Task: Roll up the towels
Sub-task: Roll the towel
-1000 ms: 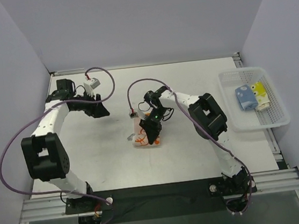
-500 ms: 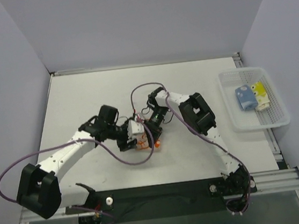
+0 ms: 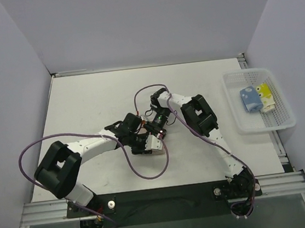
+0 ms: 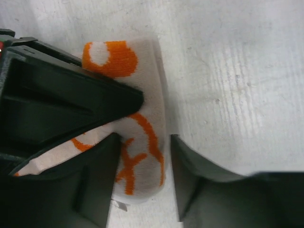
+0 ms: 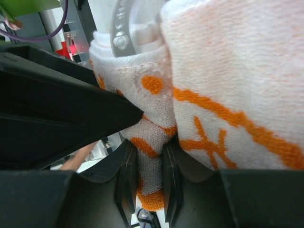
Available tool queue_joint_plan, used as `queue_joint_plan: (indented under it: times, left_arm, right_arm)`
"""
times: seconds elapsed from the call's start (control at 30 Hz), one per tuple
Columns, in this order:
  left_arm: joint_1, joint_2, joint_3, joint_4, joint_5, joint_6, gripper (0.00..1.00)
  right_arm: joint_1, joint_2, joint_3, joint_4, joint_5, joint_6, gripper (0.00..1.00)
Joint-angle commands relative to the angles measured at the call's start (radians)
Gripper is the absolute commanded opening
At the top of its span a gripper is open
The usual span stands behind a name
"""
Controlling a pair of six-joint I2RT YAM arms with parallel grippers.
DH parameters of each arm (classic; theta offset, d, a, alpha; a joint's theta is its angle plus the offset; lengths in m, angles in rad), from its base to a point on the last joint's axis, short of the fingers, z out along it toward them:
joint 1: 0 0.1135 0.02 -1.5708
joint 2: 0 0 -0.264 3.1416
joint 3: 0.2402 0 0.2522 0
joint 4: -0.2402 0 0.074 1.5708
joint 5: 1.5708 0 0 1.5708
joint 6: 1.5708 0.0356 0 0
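Near the middle of the table (image 3: 85,99) we find the orange towel (image 4: 111,59) — pale with orange lines, partly bunched — and both arms meet over it. The right gripper (image 5: 148,152) is pinched tight on a fold of the cloth. The left gripper (image 4: 144,141) stands apart, straddling the towel's rounded end, with one finger touching it. Well off to the right, a blue towel (image 3: 249,98) and a yellow towel (image 3: 264,94) lie in the white basket (image 3: 286,123).

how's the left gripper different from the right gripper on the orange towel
The left gripper stands open, jaws straddling the end of the orange towel; the right gripper is shut on a thin fold of it. The left gripper shows a gap beside the cloth; the right gripper shows none. Both work the same towel.
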Motion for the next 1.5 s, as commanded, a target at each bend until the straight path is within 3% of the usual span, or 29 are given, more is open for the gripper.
queue_joint_plan:
  times: [0.0, 0.07, 0.1, 0.13, 0.27, 0.4, 0.6, 0.77, 0.97, 1.1, 1.23, 1.47]
  left_arm:
    - [-0.017, 0.042, 0.050, 0.015, -0.038, 0.008, 0.49]
    - [-0.015, 0.058, 0.068, -0.059, -0.057, 0.002, 0.35]
    - [-0.015, 0.062, 0.074, -0.091, -0.060, -0.004, 0.23]
    - [-0.015, 0.070, 0.085, -0.131, -0.060, -0.016, 0.19]
    - [0.008, 0.137, 0.148, -0.364, 0.023, -0.039, 0.10]
    - [0.075, 0.199, 0.232, -0.485, 0.142, -0.024, 0.08]
    - [0.196, 0.436, 0.501, -0.738, 0.286, -0.018, 0.08]
    - [0.295, 0.700, 0.833, -0.947, 0.376, -0.024, 0.12]
    - [0.321, 0.959, 1.160, -1.177, 0.399, 0.046, 0.16]
    - [0.322, 1.003, 1.170, -1.176, 0.376, 0.062, 0.18]
    - [0.324, 1.010, 1.144, -1.177, 0.368, 0.072, 0.18]
    - [0.327, 0.998, 1.108, -1.177, 0.373, 0.079, 0.22]
  right_arm:
    - [-0.007, 0.038, 0.033, -0.035, 0.050, 0.032, 0.06]
    - [-0.018, 0.020, 0.035, -0.030, 0.056, 0.047, 0.15]
    - [-0.024, 0.012, 0.036, -0.029, 0.060, 0.058, 0.18]
    - [-0.041, 0.005, 0.044, -0.027, 0.066, 0.086, 0.21]
    - [-0.102, -0.084, 0.075, -0.030, 0.121, 0.136, 0.45]
    - [-0.185, -0.175, 0.096, -0.014, 0.187, 0.175, 0.51]
    - [-0.315, -0.370, -0.039, 0.097, 0.181, 0.233, 0.48]
    - [-0.324, -0.582, -0.210, 0.219, 0.191, 0.232, 0.41]
    - [-0.274, -0.808, -0.479, 0.440, 0.235, 0.265, 0.39]
    - [-0.200, -0.894, -0.570, 0.551, 0.362, 0.226, 0.44]
    - [-0.040, -0.960, -0.680, 0.716, 0.515, 0.140, 0.54]
    - [0.139, -0.964, -0.864, 1.129, 0.685, -0.144, 0.58]
